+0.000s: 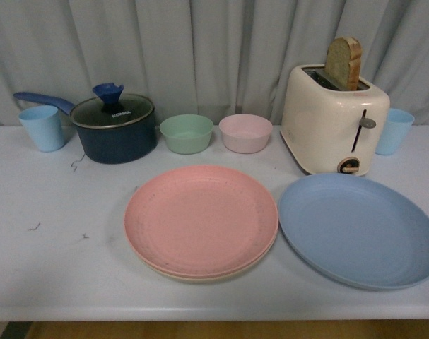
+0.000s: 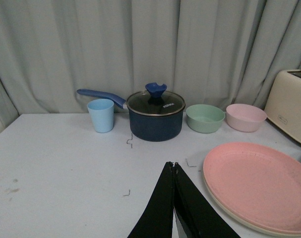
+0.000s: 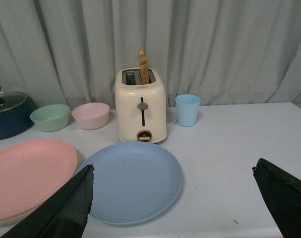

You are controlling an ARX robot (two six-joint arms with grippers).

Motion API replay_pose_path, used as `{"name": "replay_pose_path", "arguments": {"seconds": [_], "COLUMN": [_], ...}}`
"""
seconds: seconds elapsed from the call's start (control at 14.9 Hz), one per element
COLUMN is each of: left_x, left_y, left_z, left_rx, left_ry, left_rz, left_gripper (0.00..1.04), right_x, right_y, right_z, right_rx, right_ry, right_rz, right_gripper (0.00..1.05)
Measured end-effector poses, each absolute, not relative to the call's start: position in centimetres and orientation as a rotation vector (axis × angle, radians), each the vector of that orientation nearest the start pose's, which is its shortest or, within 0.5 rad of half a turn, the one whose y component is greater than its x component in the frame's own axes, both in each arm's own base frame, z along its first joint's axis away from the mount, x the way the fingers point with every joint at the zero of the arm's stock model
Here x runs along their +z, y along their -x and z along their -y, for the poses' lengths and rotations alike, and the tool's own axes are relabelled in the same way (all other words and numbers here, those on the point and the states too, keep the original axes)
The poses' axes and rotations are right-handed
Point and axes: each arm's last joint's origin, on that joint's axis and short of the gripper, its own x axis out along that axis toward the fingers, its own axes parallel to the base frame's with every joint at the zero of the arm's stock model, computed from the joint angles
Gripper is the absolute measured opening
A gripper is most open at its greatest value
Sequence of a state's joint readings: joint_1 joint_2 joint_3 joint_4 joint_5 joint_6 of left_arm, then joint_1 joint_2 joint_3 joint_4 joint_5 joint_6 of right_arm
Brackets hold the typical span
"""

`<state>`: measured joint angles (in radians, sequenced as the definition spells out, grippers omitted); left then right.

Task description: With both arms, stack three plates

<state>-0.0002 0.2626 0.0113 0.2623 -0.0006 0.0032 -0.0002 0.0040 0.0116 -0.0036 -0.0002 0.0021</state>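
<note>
Nearest the front edge of the white table (image 1: 59, 247), the round matte pink plate (image 1: 200, 219) lies stacked on the beige plate (image 1: 193, 277), whose rim peeks out beneath. The blue plate (image 1: 359, 229) sits alone just beside them at 3 o'clock. At its 12 o'clock a cream toaster (image 1: 334, 120) holds one upright bread slice (image 1: 343, 62). At the stack's 11 o'clock a lidded navy saucepan (image 1: 115, 134) hides its contents. Fingers of the left gripper (image 2: 173, 164) are pressed together; those of the right gripper (image 3: 173, 168) are spread wide, the blue plate showing between them.
</note>
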Motion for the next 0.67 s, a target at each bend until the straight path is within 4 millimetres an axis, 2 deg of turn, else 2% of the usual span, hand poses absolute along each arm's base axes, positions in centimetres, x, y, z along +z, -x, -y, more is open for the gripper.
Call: {"name": "replay_pose_path", "arguments": {"seconds": [0.6,0.67], "left_x": [16.6,16.6], "left_y": [-9.7,-9.7], "left_z": [0.0,0.0], "left_rx": [0.002,0.000], "left_ry": [-0.002,-0.001], "left_rz": [-0.006,-0.001], "left_gripper": [0.02,0.09], "right_x": [16.7,16.7], "right_y": [-9.7,-9.7], "right_z": [0.0,0.0], "right_rx": [0.000,0.000], "right_ry": [-0.002,-0.002], "right_rz": [0.004,0.004], "right_gripper": [0.98,0.98]}}
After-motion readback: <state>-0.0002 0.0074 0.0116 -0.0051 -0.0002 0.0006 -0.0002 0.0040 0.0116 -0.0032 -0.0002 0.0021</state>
